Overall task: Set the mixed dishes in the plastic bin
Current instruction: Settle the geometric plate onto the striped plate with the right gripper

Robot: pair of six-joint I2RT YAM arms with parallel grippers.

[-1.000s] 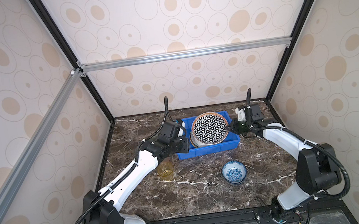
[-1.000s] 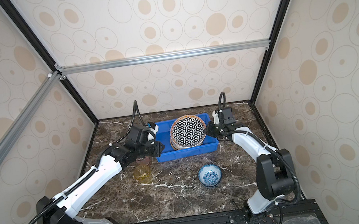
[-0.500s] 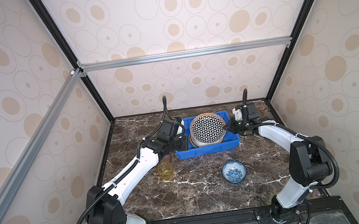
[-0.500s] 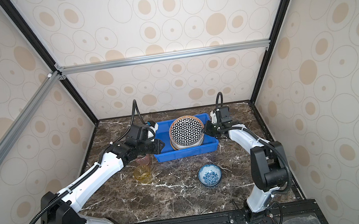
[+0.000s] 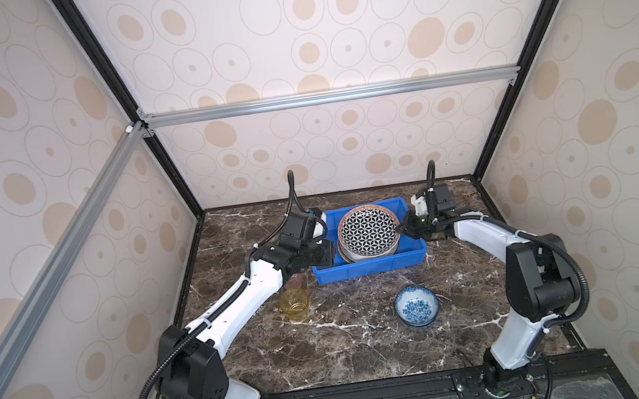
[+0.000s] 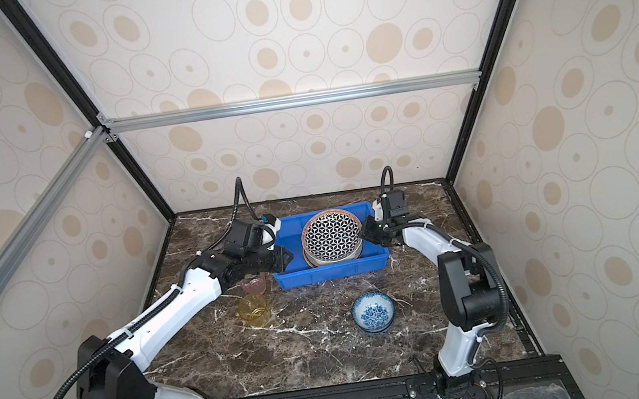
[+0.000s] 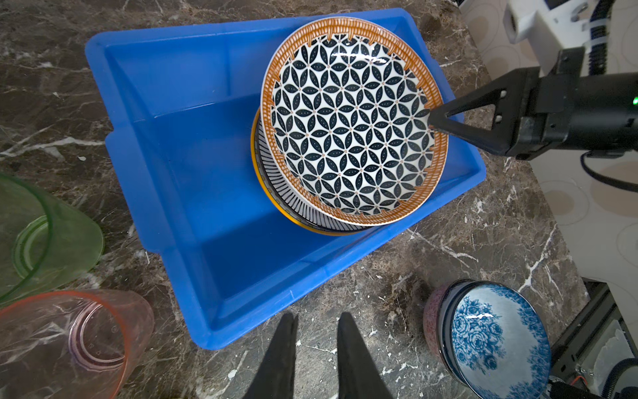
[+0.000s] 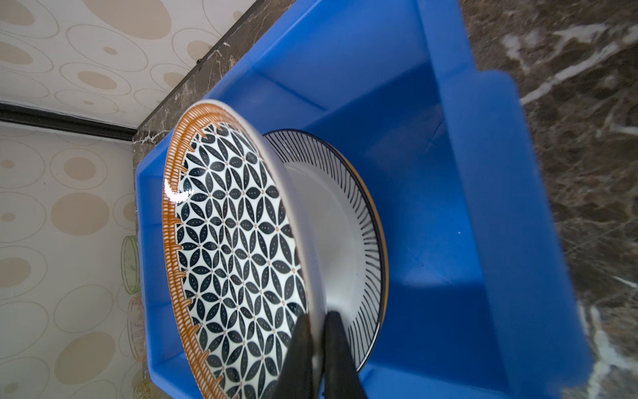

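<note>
**Nudging geometric plate further into bin, no release yet**

Holding geometric plate tilted over the middle of plastic bin, above striped plate, which lies flat on the bin floor. Keeping the gripped edge high and the patterned face up toward both top views. Cannot tell from either wrist view whether the low edge touches striped plate.

Versus 1 s ago:
- Shifts plate and right gripper a touch further in over the bin, toward the left arm.
- Draws the right elbow in toward centre.
- Same grip: pinching the plate rim tight between both fingers, clearest in the right wrist view.
- Parks left gripper just beside the bin's left wall, barely moved, fingers slightly apart with nothing between.

Reads as the end of the placing step. Needs laying flat onto striped plate, then letting go. Likely to slide or knock the bin wall if let go at this tilt.

Leaves more than 4 dishes out on the table: yellow cup, pink cup, green cup, stack of bowls with blue floral bowl on top. Puts the task roughly part-way.
</note>
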